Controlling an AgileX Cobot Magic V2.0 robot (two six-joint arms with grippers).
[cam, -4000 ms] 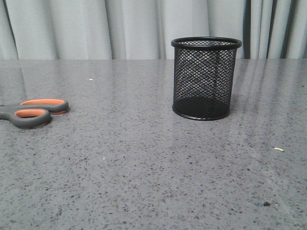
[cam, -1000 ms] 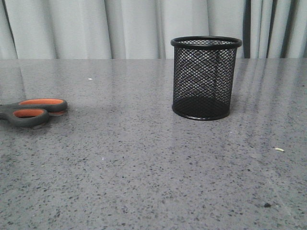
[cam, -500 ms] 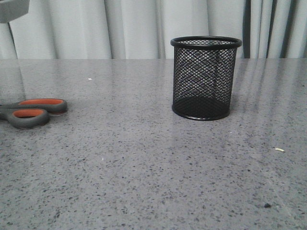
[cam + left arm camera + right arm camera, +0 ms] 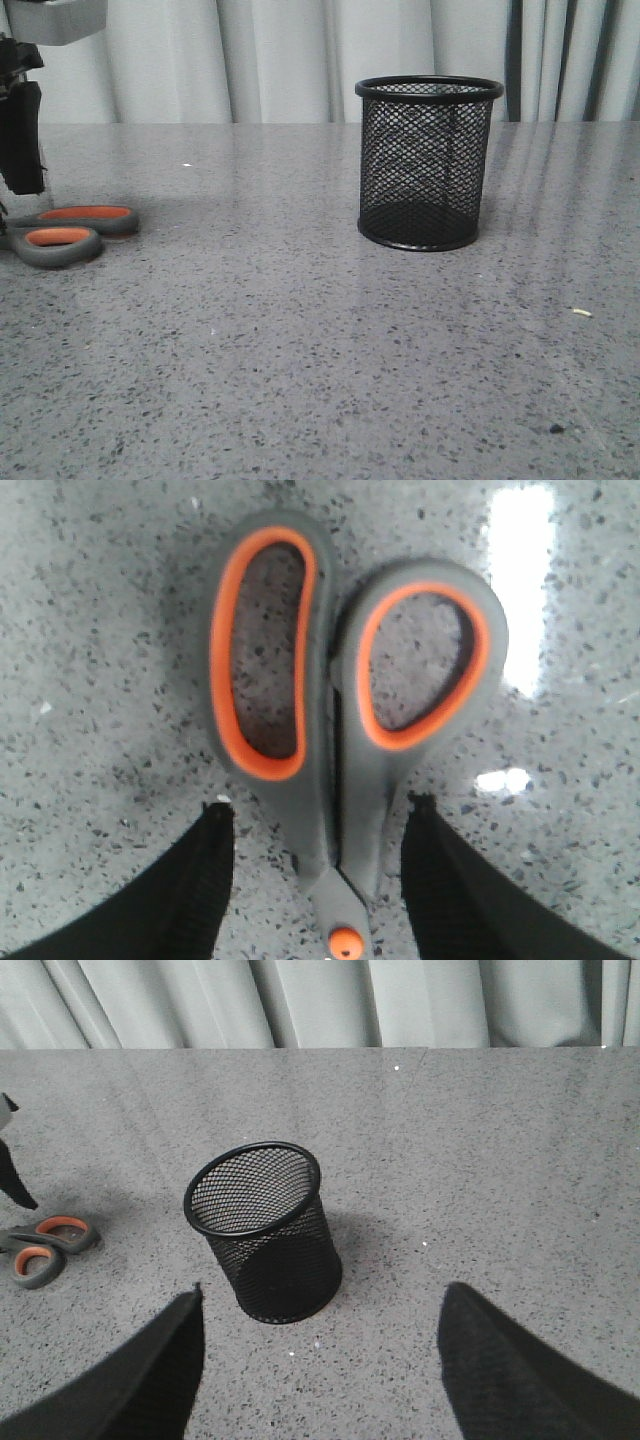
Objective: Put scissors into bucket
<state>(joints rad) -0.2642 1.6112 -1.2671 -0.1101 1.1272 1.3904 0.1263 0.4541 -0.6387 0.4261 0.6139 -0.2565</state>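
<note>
Scissors (image 4: pixel 345 740): lying flat and closed on the grey speckled counter (image 4: pixel 320 350), at its far left in the front view; the blades run out of sight, only the handles and pivot screw show.
Bucket (image 4: pixel 428 165): standing upright, mouth up and empty as far as the mesh shows, well apart from the scissors, toward the right of centre.
How the scissors will likely handle: stiff and fairly light; the plastic handles look smooth, so a pinch could slide; lying flat on the polished counter, there is little room to get under them.
Where to take hold: the narrow neck between the orange-lined loops and the pivot looks best, gripped across its width, so the blades can hang down for the drop.
Left end effector (image 4: pixel 318 880): spread wide, one finger on each side of that neck, not touching it; nothing held.
Left arm pose: pointing down over the handles, low above the counter; only its dark body shows at the front view's left edge.
Right end effector (image 4: pixel 320 1360): spread, holding nothing, raised, looking down on the bucket from the near side.
Risk: the mesh cup seems light and may tip if the blades strike its rim.
</note>
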